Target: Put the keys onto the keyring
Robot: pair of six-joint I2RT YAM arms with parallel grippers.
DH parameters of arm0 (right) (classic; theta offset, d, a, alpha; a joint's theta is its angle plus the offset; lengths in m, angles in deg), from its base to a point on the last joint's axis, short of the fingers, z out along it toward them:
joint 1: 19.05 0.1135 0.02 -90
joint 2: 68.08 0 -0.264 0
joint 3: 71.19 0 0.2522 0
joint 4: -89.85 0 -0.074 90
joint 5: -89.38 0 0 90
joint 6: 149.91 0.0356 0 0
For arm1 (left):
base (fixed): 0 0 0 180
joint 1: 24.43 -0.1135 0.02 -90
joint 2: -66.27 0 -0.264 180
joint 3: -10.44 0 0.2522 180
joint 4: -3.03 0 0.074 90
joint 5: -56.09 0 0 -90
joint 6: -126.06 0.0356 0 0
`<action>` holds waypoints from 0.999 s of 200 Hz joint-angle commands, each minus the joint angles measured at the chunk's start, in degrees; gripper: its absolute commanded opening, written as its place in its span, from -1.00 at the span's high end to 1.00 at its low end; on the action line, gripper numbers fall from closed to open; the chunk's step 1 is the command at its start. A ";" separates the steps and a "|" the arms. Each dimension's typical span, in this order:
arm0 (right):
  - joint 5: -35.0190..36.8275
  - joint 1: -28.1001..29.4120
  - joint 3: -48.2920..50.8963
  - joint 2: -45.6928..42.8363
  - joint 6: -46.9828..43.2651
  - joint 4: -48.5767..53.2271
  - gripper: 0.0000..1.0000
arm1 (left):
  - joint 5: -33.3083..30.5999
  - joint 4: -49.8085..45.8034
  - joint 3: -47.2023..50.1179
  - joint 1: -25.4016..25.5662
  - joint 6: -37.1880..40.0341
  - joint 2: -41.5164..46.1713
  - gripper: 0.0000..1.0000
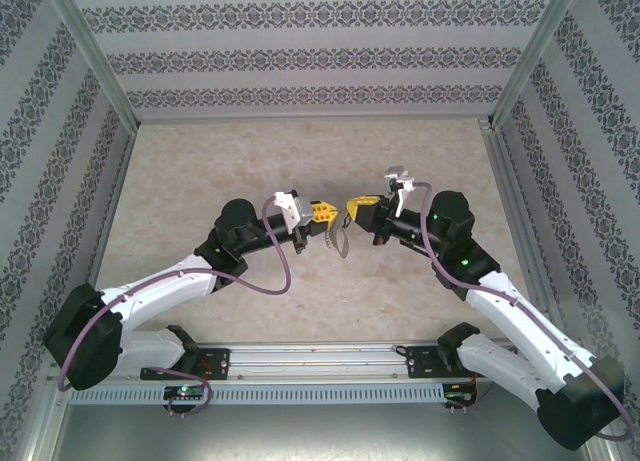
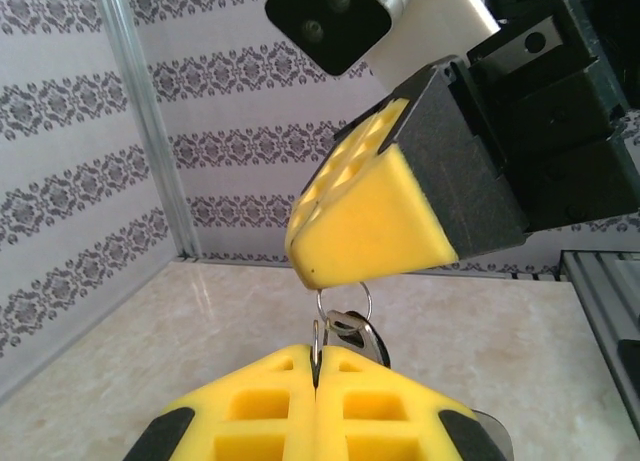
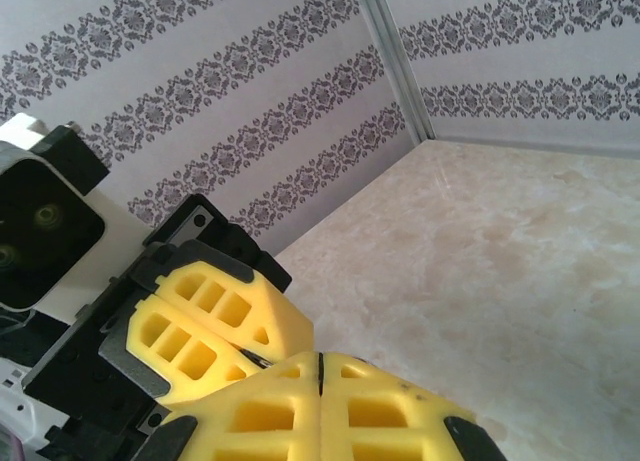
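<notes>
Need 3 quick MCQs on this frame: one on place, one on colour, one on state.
1. Where do the left gripper and right gripper meet?
A. tip to tip above the middle of the table
B. by the far wall
C. down at the arm bases

2. Colour of the finger pads?
A. blue
B. yellow
C. white

3. The left gripper is:
A. wide open
B. shut on a thin metal piece
C. shut on a cloth

Key: 1 A, the top view has them nose to nose mid-table; 2 B, both wrist views show yellow; 3 B, the left wrist view shows the piece in its closed seam.
</notes>
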 commanded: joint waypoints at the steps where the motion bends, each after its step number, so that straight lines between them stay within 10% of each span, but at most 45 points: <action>1: -1.07 -0.18 -2.54 -1.33 -2.27 0.89 1.00 | 3.88 -2.73 -2.36 0.60 -3.02 0.44 1.00; 200: -0.34 0.72 -3.51 -1.95 -4.28 4.00 1.00 | 7.30 -5.05 -5.37 0.60 -5.47 -1.94 1.00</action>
